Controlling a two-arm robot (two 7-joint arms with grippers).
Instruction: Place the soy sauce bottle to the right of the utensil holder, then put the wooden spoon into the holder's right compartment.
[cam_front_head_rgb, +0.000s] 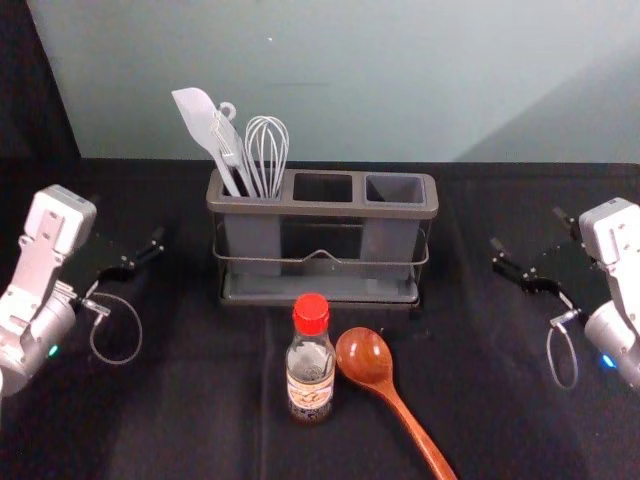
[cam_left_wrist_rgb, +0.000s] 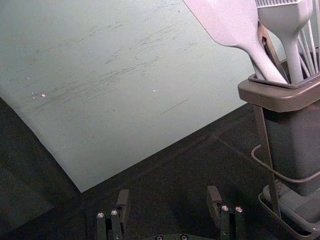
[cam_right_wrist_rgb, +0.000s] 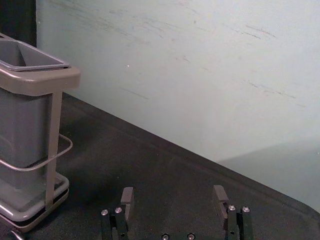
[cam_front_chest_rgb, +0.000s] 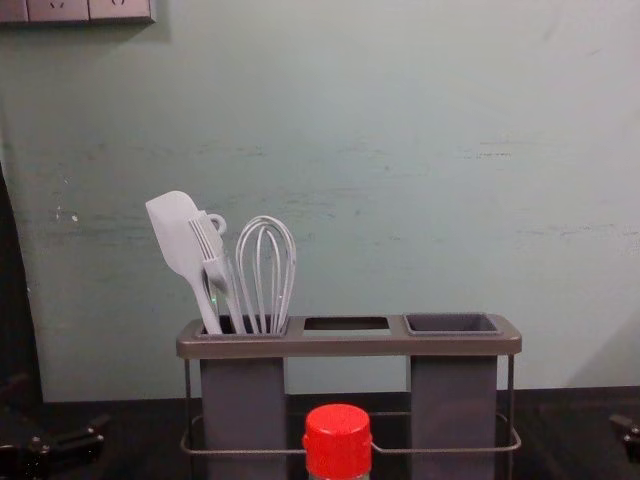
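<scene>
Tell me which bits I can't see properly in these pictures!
Wooden spoon, handle end: cut off by the head view's bottom edge.
Soy sauce bottle, base: cut off by the chest view's bottom edge.
Label, small print: too tiny, head view.
Whisk, handle end: hidden by the left compartment, head view.

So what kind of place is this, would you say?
Probably a robot test bench dressed with kitchen things, though I can't be certain: a utensil holder with a whisk, a soy sauce bottle and a wooden spoon lie between two robot arms.
</scene>
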